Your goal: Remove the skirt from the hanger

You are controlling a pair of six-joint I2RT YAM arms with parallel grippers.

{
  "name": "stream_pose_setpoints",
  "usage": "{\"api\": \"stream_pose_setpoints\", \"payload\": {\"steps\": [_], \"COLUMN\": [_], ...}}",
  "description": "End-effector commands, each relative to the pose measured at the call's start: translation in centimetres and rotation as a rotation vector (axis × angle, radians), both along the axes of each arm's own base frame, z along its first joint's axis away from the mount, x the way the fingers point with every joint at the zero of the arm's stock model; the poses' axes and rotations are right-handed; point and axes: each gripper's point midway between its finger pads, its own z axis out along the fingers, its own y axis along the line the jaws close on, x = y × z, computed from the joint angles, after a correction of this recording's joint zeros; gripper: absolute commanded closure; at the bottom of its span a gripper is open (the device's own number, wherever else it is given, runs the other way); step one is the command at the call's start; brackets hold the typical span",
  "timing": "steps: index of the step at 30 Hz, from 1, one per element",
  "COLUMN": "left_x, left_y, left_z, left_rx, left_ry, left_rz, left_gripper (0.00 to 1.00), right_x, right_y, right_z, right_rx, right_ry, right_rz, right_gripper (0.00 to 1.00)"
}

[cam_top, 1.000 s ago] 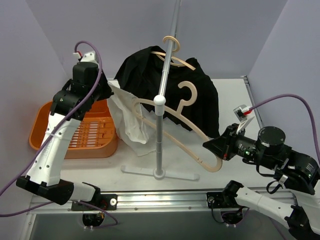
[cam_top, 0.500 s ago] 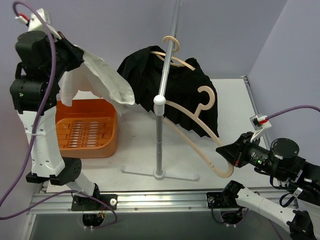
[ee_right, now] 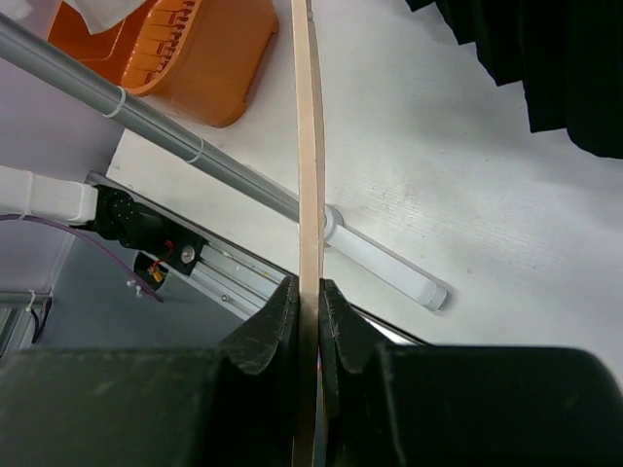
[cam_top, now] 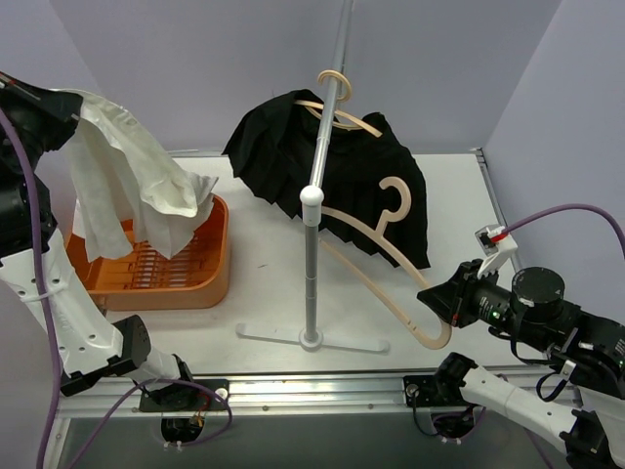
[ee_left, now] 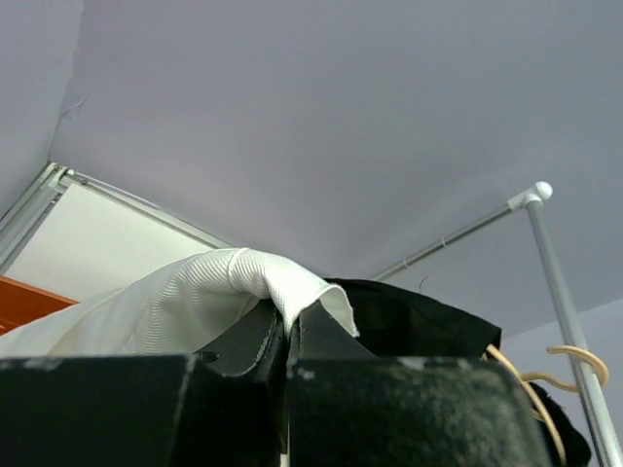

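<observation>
The white skirt [cam_top: 127,181] is off the wooden hanger [cam_top: 376,249] and hangs from my left gripper [cam_top: 61,101], high at the far left, with its lower end over the orange basket [cam_top: 210,264]. In the left wrist view, my left gripper [ee_left: 289,331] is shut on a fold of the skirt [ee_left: 195,302]. My right gripper [cam_top: 430,298] is shut on the lower end of the bare hanger, which slants up toward the rack pole [cam_top: 311,264]. The right wrist view shows the hanger [ee_right: 309,146] pinched between the fingers of the right gripper [ee_right: 309,292].
A black garment [cam_top: 391,186] hangs on a second hanger [cam_top: 337,115] from the rack's top bar, behind the pole. The rack's base [cam_top: 312,340] lies on the white table near the front edge. The basket stands at the left, by the purple wall.
My left arm has swung the skirt up and far to the left, clear of the hanger, and it now hangs over the basket. My right gripper has shifted slightly with the hanger.
</observation>
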Motion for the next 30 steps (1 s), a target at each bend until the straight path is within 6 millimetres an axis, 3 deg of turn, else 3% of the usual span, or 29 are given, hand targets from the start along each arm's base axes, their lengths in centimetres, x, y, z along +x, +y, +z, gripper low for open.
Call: {"api": "stream_pose_setpoints", "payload": {"steps": [1, 9, 15, 20, 27, 30], "left_x": [-2.4, -4.6, -5.7, -5.8, -7.3, -6.9], "left_y": [-1.3, -2.2, -2.6, -2.3, -2.6, -1.9], "left_z": [4.9, 7.7, 8.2, 6.2, 5.5, 3.9], "left_rx": [-0.032, -0.076, -0.08, -0.085, -0.017, -0.016], "left_ry": [-0.176, -0.268, -0.286, -0.22, -0.198, -0.14], "left_rz": [-0.085, -0.12, -0.123, -0.094, -0.067, -0.038], "left_gripper": [0.98, 0.98, 0.98, 0.98, 0.98, 0.98], "right_x": [0.8, 0.7, 0.7, 1.0, 1.4, 1.5], "right_y": [0.6, 0.5, 0.4, 0.7, 1.6, 1.8], "right_z": [0.3, -0.7, -0.7, -0.6, -0.8, -0.4], "right_rx": [-0.01, -0.038, -0.045, -0.053, -0.058, -0.059], "right_ry": [-0.027, -0.021, -0.025, -0.024, -0.016, -0.02], "right_rz": [0.005, 0.017, 0.02, 0.024, 0.047, 0.052], "right_gripper": [1.0, 1.0, 1.0, 1.0, 1.0, 1.0]}}
